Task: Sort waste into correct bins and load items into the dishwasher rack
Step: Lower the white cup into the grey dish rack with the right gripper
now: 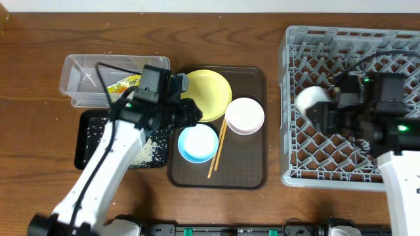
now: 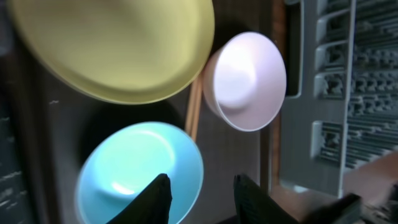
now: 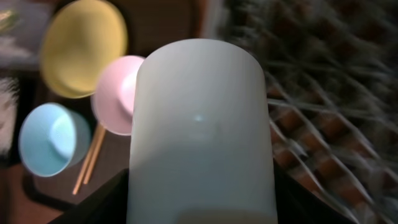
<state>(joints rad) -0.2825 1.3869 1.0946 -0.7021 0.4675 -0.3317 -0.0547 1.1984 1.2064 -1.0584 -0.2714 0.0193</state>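
Right wrist view: cup (image 3: pixel 199 124) fills the frame. It is pale and smooth-walled with no markings, and slightly blurred. Which end faces the lens, cannot tell. Dark shapes flank it at lower left and lower right; these are the right jaws, pinching the cup by its sides.

Overhead: the cup hangs at centre-left of the rack (image 1: pixel 367 46), over the lattice. Whether it touches the pegs, cannot tell. It is probably held there to be set down among the pegs.

Brown tray (image 1: pixel 252 167), centre frame, carries the plate (image 1: pixel 209 92), white bowl (image 1: pixel 245 115), blue bowl (image 2: pixel 137 168) and chopsticks (image 1: pixel 216 154). None of these is loaded yet.

Left jaws are spread and empty, at the bottom edge of the left wrist view. One finger is over the blue bowl, the other outside its rim, likely lined up to take that rim.

On the worktop (image 1: pixel 39 39) at upper left, the tub (image 1: pixel 73 72) holds the wrapper (image 1: pixel 121 85). Just below it the black tray (image 1: pixel 88 147) holds the scraps (image 1: pixel 152 151).
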